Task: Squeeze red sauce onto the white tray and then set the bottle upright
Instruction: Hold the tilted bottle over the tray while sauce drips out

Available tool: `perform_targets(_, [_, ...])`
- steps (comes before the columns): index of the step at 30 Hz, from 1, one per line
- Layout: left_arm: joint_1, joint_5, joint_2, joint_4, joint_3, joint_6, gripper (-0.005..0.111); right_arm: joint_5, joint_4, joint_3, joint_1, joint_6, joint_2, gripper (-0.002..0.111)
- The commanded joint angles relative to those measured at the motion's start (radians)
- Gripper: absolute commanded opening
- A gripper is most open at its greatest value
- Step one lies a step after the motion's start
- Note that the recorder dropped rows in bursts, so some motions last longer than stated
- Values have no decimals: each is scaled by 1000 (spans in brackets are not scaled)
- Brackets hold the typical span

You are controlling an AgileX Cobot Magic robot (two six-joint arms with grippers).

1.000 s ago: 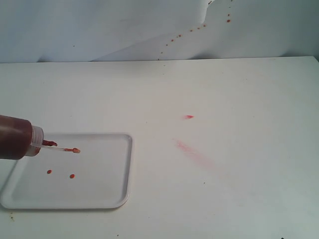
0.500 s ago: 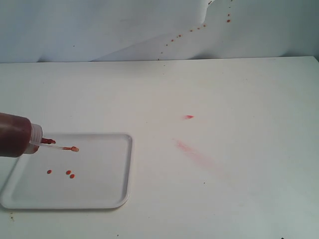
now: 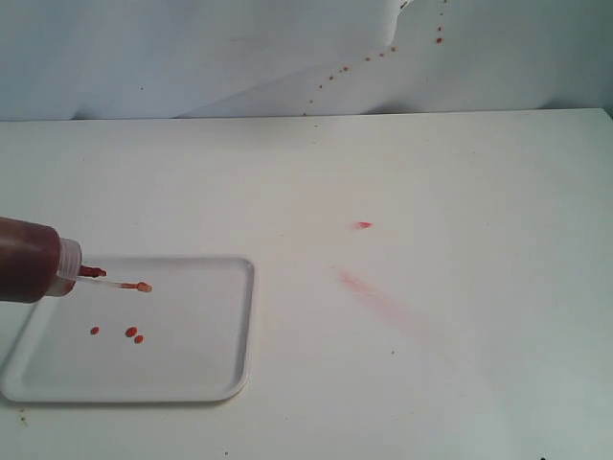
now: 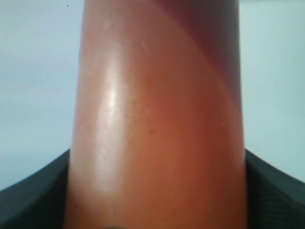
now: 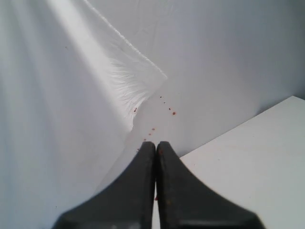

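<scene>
Grips the bottle (image 4: 157,95) w/ L gripper (image 4: 156,200): dark fingers (image 4: 28,200) show on both sides of the orange wall, spread wide round the body. Fills the middle of the L wrist view top to bottom; darker red sauce inside toward the far end, lighter orange nearer the cam.

In ext view, pokes in from the left edge w/ front part only, gripper itself out of shot. Lies near level, tipped a bit nozzle-down, red nozzle (image 3: 92,273) pointing right. Hangs over the left part of the white tray (image 3: 225,326); can't tell any contact. Trails small cap (image 3: 144,287) on a thin tether just past the nozzle.

Below on tray: three tiny drops of the red sauce (image 3: 131,332), two almost touching, third apart to the left.

Sits flat on the white table (image 3: 460,383), front-left. Further right, well apart from tray: faint pink smear (image 3: 369,292) and short red dash (image 3: 362,225).

R gripper (image 5: 156,149): pressed tight shut, nothing between, held up before white backdrop (image 5: 228,57) dotted w/ red specks (image 5: 173,113).
</scene>
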Motion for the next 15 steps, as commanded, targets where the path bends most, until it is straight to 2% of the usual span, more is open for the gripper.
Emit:
perform_targets(1, [-3,-40,-13,33,-1,14,0,14,-1,4,0,2,-6,0])
perform_targets(5, [-3,-47,-13,36,-1,31,0,84,-1,4,19,0,-6,0])
perform_targets(11, [-3,-64,-13,40,-1,109,0,209,6,-117,114,-134,-6,0])
perform_targets(15, [-3,-89,-13,62,-1,119,0,286,143,-189,200,-346,19,0])
